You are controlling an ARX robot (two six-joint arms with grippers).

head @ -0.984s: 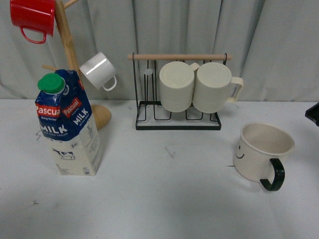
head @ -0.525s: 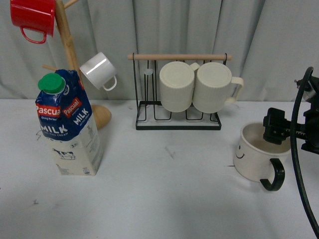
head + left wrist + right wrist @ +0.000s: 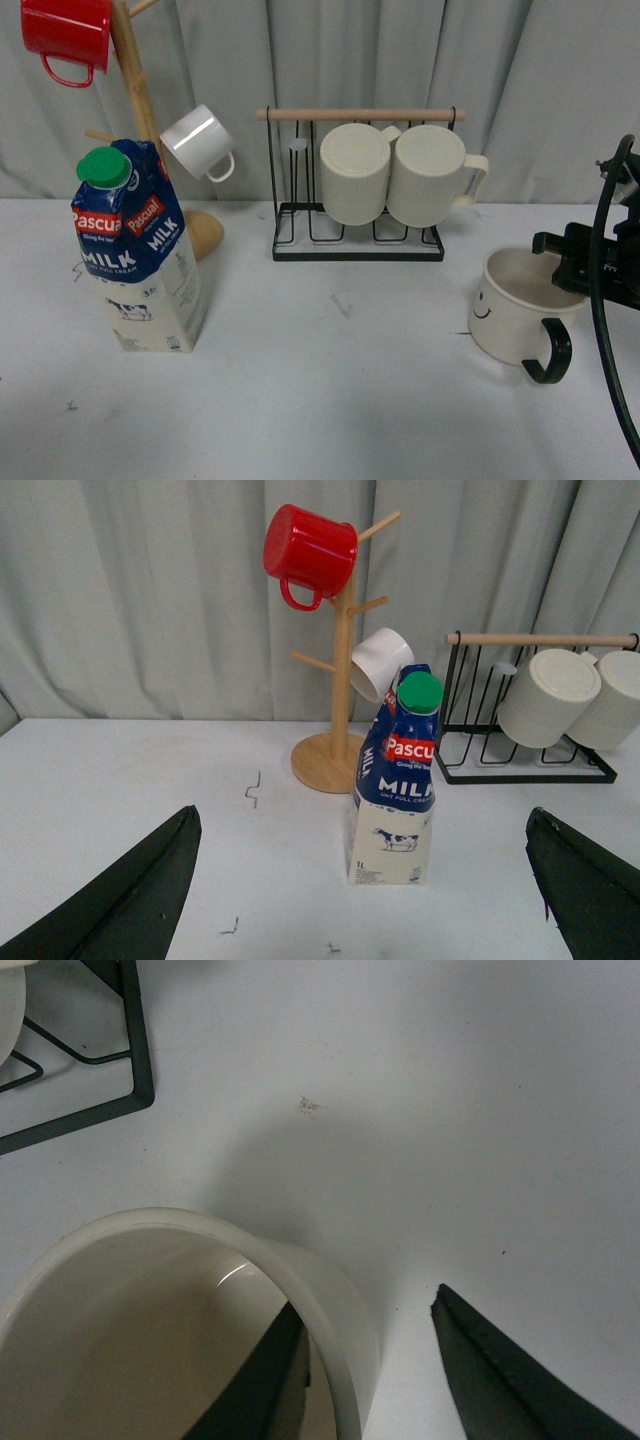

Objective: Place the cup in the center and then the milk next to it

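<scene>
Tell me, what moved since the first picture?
The right end effector came in from the right and settled at the cup, one finger inside its rim, one outside, not yet closed. The cup and milk stayed put.

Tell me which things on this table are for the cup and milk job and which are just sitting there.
For the job: cup, milk carton, right hand straddling the cup's rim.

Just sitting there: wooden mug tree, red mug, small white mug, wire rack, two ribbed cream mugs.
</scene>
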